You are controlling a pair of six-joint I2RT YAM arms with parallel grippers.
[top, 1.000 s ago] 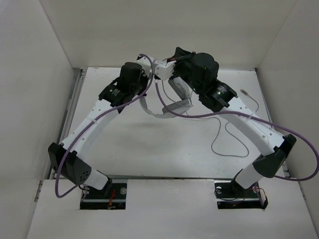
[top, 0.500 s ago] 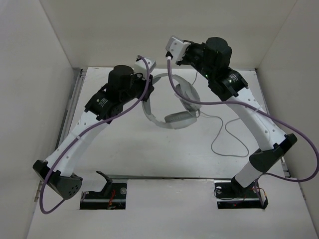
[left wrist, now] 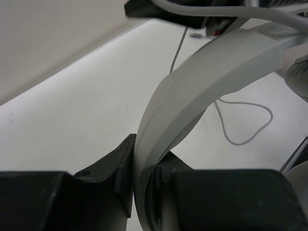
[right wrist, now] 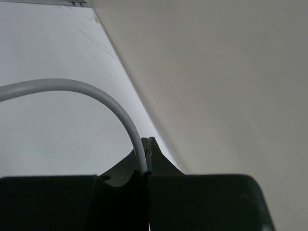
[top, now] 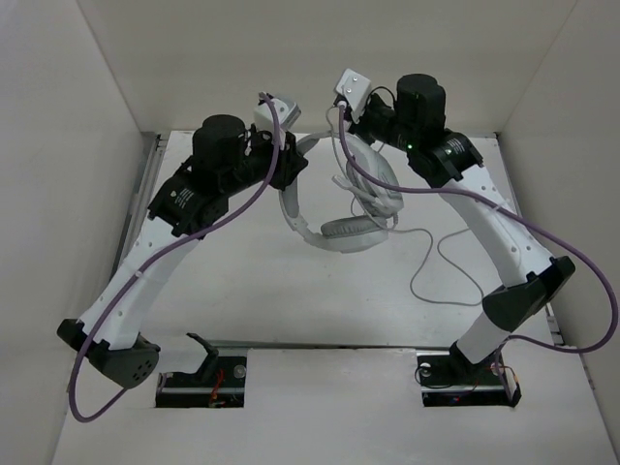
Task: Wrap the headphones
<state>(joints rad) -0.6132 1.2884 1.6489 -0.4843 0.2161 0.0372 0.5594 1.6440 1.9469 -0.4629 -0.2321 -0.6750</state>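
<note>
Headphones [top: 347, 231] hang above the table [top: 242, 281], toward 12 o'clock of its centre, between both arms. Left gripper [left wrist: 142, 161], at 10 o'clock of the lower earcup, is clamped across the headband [left wrist: 216, 62]. Right gripper [right wrist: 146, 155], at 12 o'clock, is pinched tight on the cable [right wrist: 72, 85]. Slack cable lies looped on the table at 4 o'clock of the headphones.

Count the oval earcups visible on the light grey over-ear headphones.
2. One light grey oval earcup at the top view's centre; the second earcup just up-right of it. Neither hidden.
</note>
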